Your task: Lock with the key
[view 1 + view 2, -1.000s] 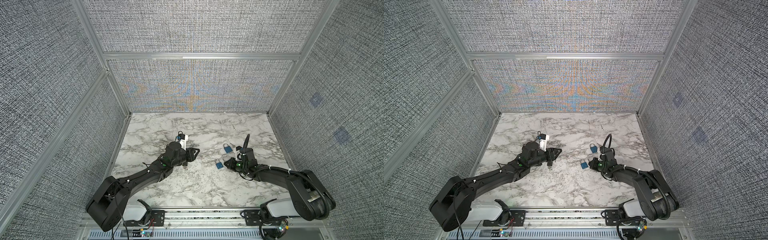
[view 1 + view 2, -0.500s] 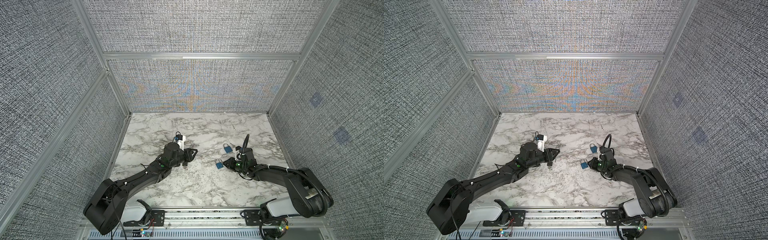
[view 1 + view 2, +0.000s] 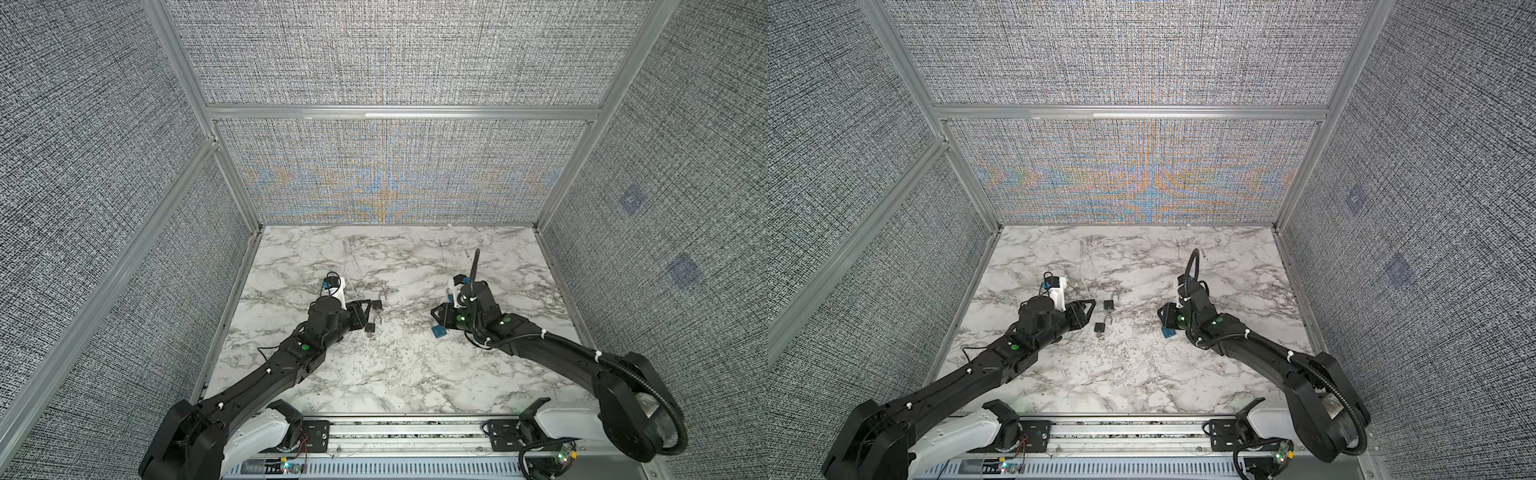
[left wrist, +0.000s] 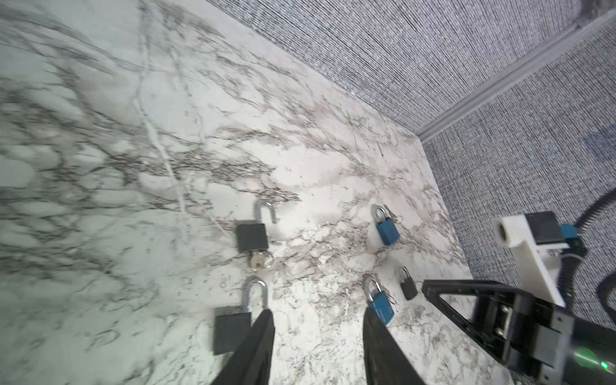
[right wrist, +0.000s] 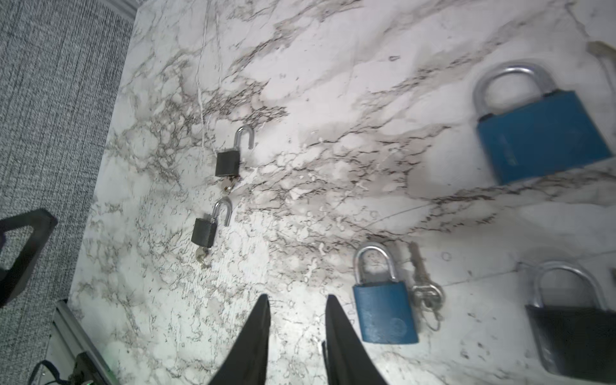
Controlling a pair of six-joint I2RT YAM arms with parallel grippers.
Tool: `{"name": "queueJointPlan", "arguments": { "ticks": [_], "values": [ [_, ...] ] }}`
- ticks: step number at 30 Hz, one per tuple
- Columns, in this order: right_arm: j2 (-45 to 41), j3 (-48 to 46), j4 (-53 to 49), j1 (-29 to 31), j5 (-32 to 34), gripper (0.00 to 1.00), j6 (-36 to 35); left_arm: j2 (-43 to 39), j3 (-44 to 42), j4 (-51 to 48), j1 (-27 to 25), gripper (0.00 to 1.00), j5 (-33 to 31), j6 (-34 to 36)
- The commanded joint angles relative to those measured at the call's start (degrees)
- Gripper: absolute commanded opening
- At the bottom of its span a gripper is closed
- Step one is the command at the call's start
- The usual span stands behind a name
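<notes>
In both top views, two small black padlocks lie flat on the marble table [image 3: 374, 395] just ahead of your left gripper [image 3: 365, 314]: the far black padlock [image 3: 377, 305] and the near black padlock [image 3: 369, 328]. Both are well apart from your right gripper [image 3: 439, 320], which hangs by a blue padlock [image 3: 438, 331]. In the left wrist view, both black padlocks show their shackles swung open, and a key [image 4: 258, 263] sits in the base of the far black padlock [image 4: 252, 237]. The left gripper [image 4: 316, 346] has its jaws moderately apart with nothing between them. One finger [image 4: 260, 346] overlaps a corner of the near black padlock [image 4: 231, 328]; it is well above the lock, not touching it. In the right wrist view, the right gripper [image 5: 298, 340] shows a narrow, empty gap just beside the blue padlock [image 5: 385, 315]. That lock's shackle is closed, and loose keys [image 5: 426, 295] lie next to it. Expect each padlock to be rigid, dense for its size and smooth-sided, so it will likely skate on the marble. Pinch the flat faces of the body, then take the thin key by its head.
</notes>
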Motion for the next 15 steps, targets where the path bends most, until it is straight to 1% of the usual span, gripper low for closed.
{"name": "queueJointPlan", "arguments": {
  "ticks": [1, 8, 12, 15],
  "values": [
    [3.91, 4.65, -3.97, 3.15, 6.02, 0.32, -1.77, -2.50, -1.79, -2.28, 2.72, 0.47, -0.14, -0.08],
    [16.04, 16.95, -4.02, 8.05, 8.30, 0.39, -2.00, -8.02, -6.27, -3.27, 9.94, 0.47, 5.06, -2.48],
    [22.78, 23.36, -3.72, 9.68, 9.34, 0.42, -2.15, -11.20, -7.85, -3.35, 12.78, 0.49, 6.47, -2.99],
    [27.71, 27.81, -3.53, 10.42, 9.91, 0.47, -1.99, -12.68, -8.15, -3.62, 14.20, 0.50, 7.17, -2.50]
  ]
}}
